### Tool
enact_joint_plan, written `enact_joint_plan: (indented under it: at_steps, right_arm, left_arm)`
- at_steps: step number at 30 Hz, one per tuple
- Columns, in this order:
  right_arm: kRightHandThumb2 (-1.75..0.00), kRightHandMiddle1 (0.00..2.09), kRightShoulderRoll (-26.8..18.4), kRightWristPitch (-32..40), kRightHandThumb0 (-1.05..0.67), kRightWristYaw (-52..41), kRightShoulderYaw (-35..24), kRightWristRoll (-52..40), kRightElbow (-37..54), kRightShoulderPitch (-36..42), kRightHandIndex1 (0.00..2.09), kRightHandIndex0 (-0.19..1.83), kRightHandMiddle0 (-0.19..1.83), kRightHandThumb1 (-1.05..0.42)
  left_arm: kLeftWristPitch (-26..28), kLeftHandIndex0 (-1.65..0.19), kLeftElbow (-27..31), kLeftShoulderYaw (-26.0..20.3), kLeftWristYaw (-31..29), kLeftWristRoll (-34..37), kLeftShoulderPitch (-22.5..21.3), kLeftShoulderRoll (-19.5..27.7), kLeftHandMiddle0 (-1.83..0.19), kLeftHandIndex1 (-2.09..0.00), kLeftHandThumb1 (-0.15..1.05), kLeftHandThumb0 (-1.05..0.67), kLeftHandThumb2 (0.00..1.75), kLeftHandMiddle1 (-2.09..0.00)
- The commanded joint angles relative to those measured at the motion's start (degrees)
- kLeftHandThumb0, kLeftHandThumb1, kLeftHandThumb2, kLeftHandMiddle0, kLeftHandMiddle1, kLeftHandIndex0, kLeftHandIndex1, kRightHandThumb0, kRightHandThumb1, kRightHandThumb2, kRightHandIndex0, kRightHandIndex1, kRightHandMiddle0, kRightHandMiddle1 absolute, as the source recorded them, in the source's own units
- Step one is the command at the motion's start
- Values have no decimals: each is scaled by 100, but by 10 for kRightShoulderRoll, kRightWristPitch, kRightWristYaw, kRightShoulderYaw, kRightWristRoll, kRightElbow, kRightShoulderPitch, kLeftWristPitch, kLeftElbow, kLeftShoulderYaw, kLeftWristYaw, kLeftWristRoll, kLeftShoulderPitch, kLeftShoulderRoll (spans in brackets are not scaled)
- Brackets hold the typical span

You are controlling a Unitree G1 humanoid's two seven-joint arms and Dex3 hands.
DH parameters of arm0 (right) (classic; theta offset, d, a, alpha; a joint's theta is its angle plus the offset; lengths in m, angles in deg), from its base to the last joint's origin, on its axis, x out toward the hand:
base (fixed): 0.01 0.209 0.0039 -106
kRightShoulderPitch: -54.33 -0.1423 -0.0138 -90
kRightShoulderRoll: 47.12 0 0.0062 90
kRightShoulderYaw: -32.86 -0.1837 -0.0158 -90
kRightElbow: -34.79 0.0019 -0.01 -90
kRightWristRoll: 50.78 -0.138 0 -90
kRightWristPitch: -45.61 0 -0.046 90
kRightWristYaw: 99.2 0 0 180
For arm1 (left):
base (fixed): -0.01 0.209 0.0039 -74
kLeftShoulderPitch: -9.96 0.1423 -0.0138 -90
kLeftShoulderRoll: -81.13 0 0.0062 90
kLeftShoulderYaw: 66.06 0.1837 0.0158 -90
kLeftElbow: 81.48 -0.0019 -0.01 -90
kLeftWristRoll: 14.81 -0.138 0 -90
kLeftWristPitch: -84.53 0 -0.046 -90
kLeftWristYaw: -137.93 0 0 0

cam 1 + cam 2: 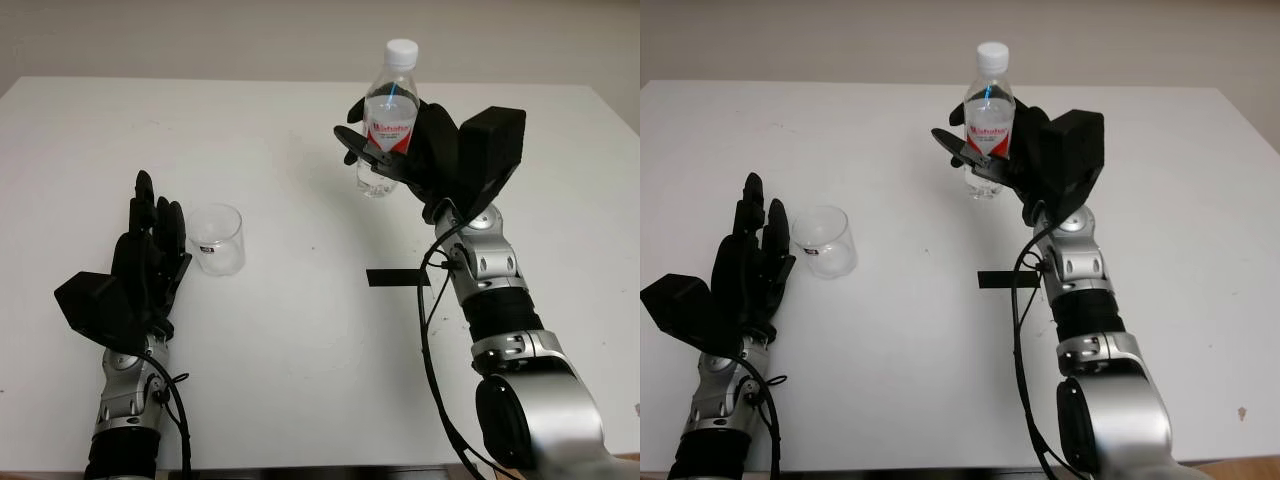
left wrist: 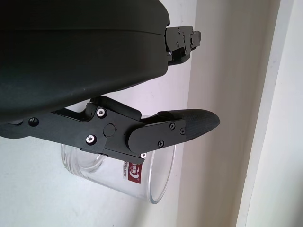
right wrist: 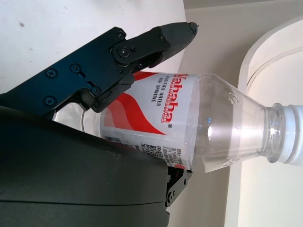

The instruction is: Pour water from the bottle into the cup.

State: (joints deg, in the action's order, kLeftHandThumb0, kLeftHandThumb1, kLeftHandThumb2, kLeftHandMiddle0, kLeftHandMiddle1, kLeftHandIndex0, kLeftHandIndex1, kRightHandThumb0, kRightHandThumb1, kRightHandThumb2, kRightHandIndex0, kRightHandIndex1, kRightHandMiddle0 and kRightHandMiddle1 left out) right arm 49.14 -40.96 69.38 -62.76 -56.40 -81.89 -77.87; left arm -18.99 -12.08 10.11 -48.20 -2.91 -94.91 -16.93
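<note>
A clear plastic water bottle (image 1: 389, 120) with a white cap and a red and white label stands upright, lifted above the white table (image 1: 300, 330) at the back right. My right hand (image 1: 420, 150) is shut on its lower body; the label shows between the fingers (image 3: 137, 52) in the right wrist view, where the bottle (image 3: 199, 125) reaches across the picture. A clear empty cup (image 1: 217, 238) stands upright on the table at the left. My left hand (image 1: 150, 245) is open just to the left of the cup (image 2: 142, 179), holding nothing.
A short black strip (image 1: 397, 277) lies on the table beside the right forearm. Black cables run along both arms. The table's far edge meets a pale wall.
</note>
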Motion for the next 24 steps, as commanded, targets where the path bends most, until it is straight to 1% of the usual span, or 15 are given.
enact_joint_plan:
  at_steps: [1, 5, 11, 16, 19, 24]
  right_arm:
    - [-35, 209, -9, 17, -37, 0, -11, -11, 51, 25, 209, 143, 104, -105]
    - [-34, 209, -2, 40, -38, 9, -16, -21, 96, 66, 209, 141, 98, -105]
    - [-38, 209, 0, 36, -38, 3, -9, -20, 110, 100, 209, 146, 103, -105]
    - [-38, 209, 0, 57, -40, 8, -5, -16, 129, 120, 209, 145, 103, -105]
    - [-35, 209, 7, 85, -40, 19, -12, -27, 146, 130, 209, 143, 102, -105]
    - [-36, 209, 7, 75, -38, 6, -13, -39, 165, 160, 209, 147, 106, -105]
  left_arm:
    - [4, 12, 4, 0, -4, 4, 9, -2, 12, -5, 105, -62, 55, -5]
    - [8, 13, 5, 0, -7, 3, 10, -1, 13, -5, 105, -63, 55, -5]
    - [12, 14, 13, 0, -10, 5, 16, -1, 13, -5, 105, -63, 57, -5]
    - [22, 15, 25, -4, -17, 13, 25, 0, 16, -4, 105, -64, 56, -4]
    - [25, 16, 31, -5, -15, 12, 29, 0, 16, -4, 105, -64, 56, -5]
    - [30, 17, 39, -5, -19, 15, 35, 1, 16, -4, 105, -63, 56, -5]
